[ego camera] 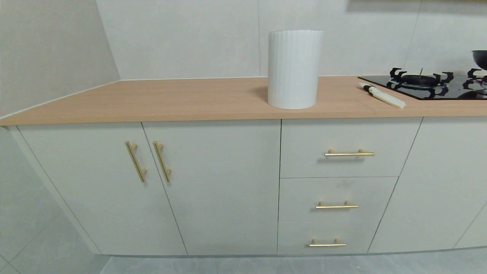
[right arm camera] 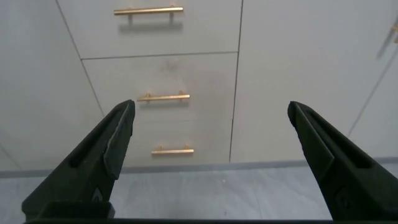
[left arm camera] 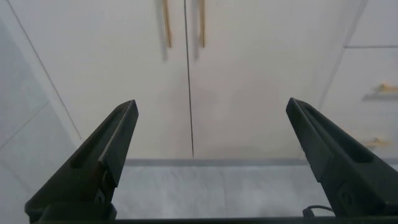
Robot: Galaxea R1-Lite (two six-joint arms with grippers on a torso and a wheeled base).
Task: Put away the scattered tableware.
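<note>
Pale cabinets (ego camera: 213,182) under wooden counter (ego camera: 171,99), tiled wall (ego camera: 182,38), seemingly grey floor (ego camera: 266,264)

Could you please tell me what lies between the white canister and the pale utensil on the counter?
Nothing: the head view shows bare wooden counter between the white canister and the pale utensil.

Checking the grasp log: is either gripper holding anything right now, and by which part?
Nothing is held. The left gripper and right gripper have open, empty jaws.
</note>
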